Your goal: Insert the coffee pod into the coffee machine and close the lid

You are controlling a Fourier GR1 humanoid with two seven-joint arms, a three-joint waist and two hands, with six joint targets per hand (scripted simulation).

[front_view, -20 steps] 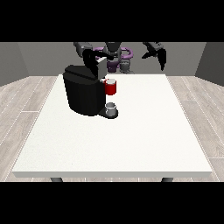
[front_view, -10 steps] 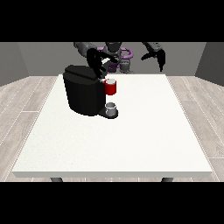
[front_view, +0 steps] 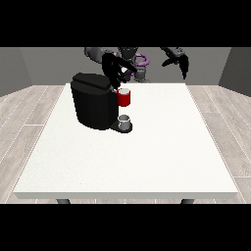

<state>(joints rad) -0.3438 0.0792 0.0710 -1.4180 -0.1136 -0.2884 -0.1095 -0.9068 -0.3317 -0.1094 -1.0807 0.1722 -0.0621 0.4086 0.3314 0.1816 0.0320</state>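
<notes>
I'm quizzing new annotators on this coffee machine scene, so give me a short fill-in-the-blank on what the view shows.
1. The coffee machine is coloured ____.
2. The red thing at the machine sits directly ____ the grey thing at its base.
3. The hand at the view's left hovers over the ____.
4. The hand at the view's right holds ____.

Missing words: black; above; machine; nothing

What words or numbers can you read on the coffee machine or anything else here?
None: no word, label, brand, number or sign shows anywhere.
Coffee machine: plain black, no writing.
Red thing at the machine: no label.
Grey thing at the machine's base: no marking.
White table: bare of text.
The hand at the view's left and the hand at the view's right: plain black.
</notes>
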